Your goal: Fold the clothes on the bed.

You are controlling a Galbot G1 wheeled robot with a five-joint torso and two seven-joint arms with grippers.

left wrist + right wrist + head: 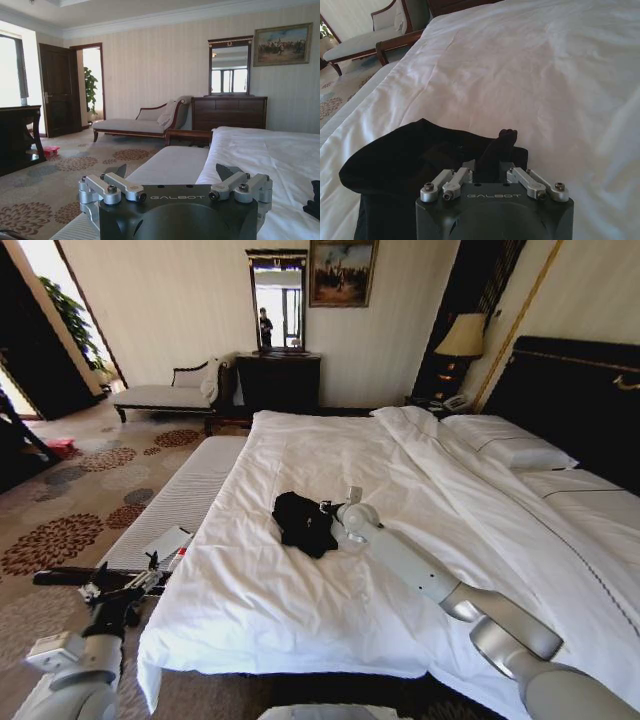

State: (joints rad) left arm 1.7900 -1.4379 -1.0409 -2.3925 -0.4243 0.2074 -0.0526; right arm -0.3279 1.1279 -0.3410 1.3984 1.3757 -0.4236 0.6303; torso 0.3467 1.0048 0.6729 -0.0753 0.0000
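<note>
The clothes [300, 523] are a small, crumpled black garment lying on the white duvet of the bed [300, 620], near its left side. My right arm reaches in from the lower right, and the right gripper [333, 510] is at the garment's right edge. In the right wrist view that gripper [491, 167] is closing on a raised fold of the black clothes [395, 160], with the white bed [545, 75] beyond. My left gripper [155, 575] hangs off the bed's left side above the carpet. It [172, 172] is open and holds nothing, and the clothes [314, 200] lie far from it.
A pale padded bench [185, 495] runs along the bed's left side. A chaise [165, 395] and a dark dresser with a mirror [278, 380] stand by the far wall. Pillows [510, 445] and a lamp [462, 338] are at the right. Patterned carpet [60, 530] lies to the left.
</note>
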